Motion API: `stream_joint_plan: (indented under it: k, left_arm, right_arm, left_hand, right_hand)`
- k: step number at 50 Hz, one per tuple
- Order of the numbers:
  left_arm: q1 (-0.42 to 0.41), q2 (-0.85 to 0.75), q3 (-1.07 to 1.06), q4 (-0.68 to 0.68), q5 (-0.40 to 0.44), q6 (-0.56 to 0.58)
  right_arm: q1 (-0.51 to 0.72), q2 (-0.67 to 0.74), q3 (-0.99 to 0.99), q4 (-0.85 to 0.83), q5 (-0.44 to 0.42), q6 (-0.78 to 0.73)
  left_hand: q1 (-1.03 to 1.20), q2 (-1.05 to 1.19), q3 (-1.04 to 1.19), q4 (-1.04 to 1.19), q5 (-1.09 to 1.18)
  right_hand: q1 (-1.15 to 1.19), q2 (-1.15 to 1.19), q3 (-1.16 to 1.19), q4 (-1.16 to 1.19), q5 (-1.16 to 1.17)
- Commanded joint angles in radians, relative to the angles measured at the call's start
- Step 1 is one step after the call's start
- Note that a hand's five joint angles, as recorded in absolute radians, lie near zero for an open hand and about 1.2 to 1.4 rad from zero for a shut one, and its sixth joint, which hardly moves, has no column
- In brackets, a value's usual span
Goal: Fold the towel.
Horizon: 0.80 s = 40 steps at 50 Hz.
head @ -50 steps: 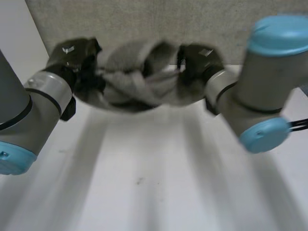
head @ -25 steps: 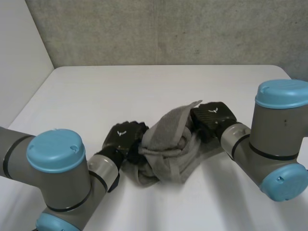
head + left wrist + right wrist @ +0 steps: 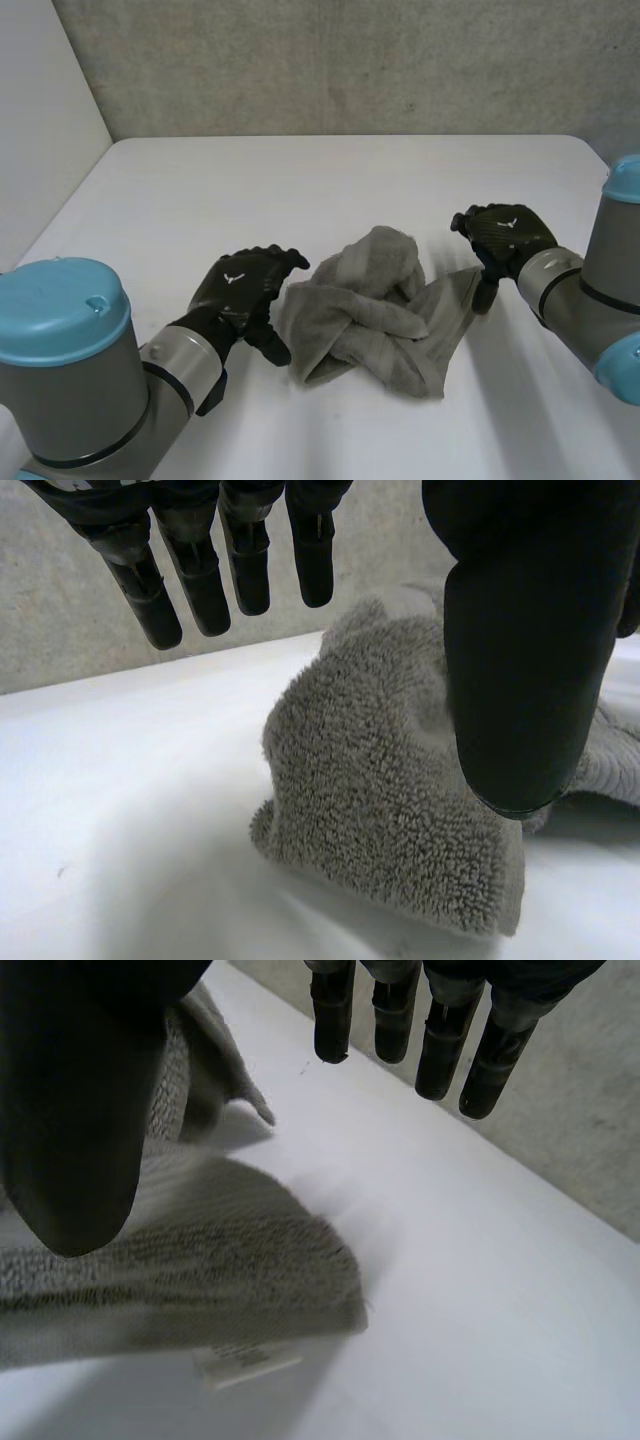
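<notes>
A grey towel point(image 3: 375, 312) lies in a crumpled heap on the white table point(image 3: 330, 180). My left hand point(image 3: 245, 287) hovers just beside the heap's left edge, fingers straight and spread, holding nothing. In the left wrist view the towel point(image 3: 395, 800) lies under the thumb point(image 3: 525, 670), clear of the fingers point(image 3: 200, 570). My right hand point(image 3: 502, 238) hovers at the heap's right edge, open and empty. In the right wrist view the towel's edge point(image 3: 200, 1260) with a small white label point(image 3: 245, 1362) lies below the thumb point(image 3: 75, 1110).
A grey concrete wall point(image 3: 340, 65) stands behind the table. The table's left edge point(image 3: 60, 210) runs beside a pale wall.
Both hands brought the bunched towel down from the air onto the table, then let it go and drew apart to its two sides. The towel now lies loose.
</notes>
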Motion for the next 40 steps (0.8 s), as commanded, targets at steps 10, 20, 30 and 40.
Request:
stream_joint_plan:
  k: [10,20,30,40]
  left_arm:
    - [0.017,0.003,-0.003,-0.014,-0.069,0.002]
    - [-0.012,0.006,0.011,-0.014,-0.054,0.0]
    - [-0.154,-0.108,0.154,-0.003,0.035,0.032]
    - [-0.165,-0.336,0.32,0.004,-0.035,0.178]
  right_arm:
    - [0.069,-0.152,-0.003,0.049,-0.011,-0.004]
    - [0.08,-0.142,0.036,0.055,-0.002,-0.012]
    - [0.028,-0.143,0.183,-0.02,-0.013,-0.012]
    - [0.008,-0.138,0.289,-0.134,-0.018,-0.01]
  left_hand:
    - [0.101,0.106,0.106,0.105,0.111]
    - [0.336,0.341,0.341,0.34,0.346]
    - [0.421,0.427,0.426,0.426,0.431]
    - [0.488,0.494,0.494,0.493,0.499]
  right_hand:
    - [-0.056,-0.075,-0.068,-0.083,-0.056]
    - [-0.056,-0.075,-0.068,-0.083,-0.056]
    - [-0.056,-0.075,-0.068,-0.083,-0.056]
    - [-0.056,-0.075,-0.068,-0.083,-0.056]
